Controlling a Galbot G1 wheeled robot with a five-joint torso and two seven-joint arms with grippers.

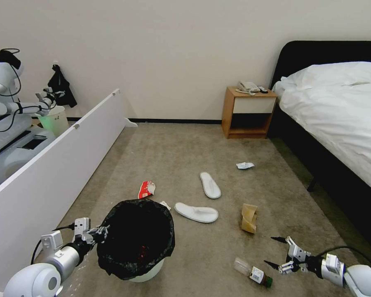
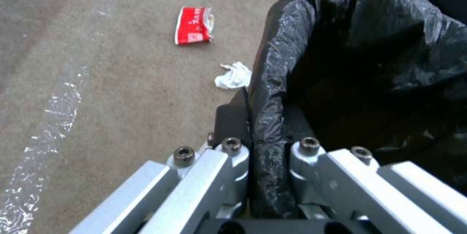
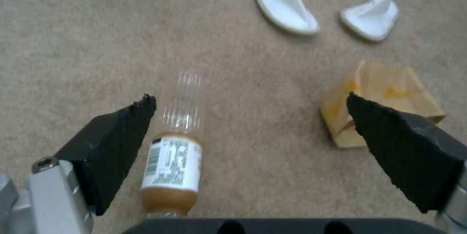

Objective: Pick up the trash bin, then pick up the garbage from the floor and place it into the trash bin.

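Observation:
The trash bin (image 1: 150,273), white with a crinkled black liner, stands low in the head view. My left gripper (image 1: 104,232) is shut on its rim and liner (image 2: 272,81), one finger outside and one inside. Something red lies deep in the bin. My right gripper (image 3: 250,99) hangs open just above the floor (image 1: 185,156), with the green-capped bottle (image 3: 173,161) lying by one fingertip (image 3: 131,117). The tan folded paper (image 3: 384,95) lies near the other fingertip. Two white slippers (image 1: 210,185) (image 1: 196,212), a red-white packet (image 2: 193,25) and a tissue (image 2: 234,76) lie beyond the bin.
A long white panel (image 1: 49,173) lines the carpet's left side. Behind it stands another robot (image 1: 4,103) with a pale bucket (image 1: 55,119). A wooden nightstand (image 1: 247,111) sits at the back wall and a bed (image 1: 338,107) on the right. Another tissue (image 1: 245,165) lies mid-carpet.

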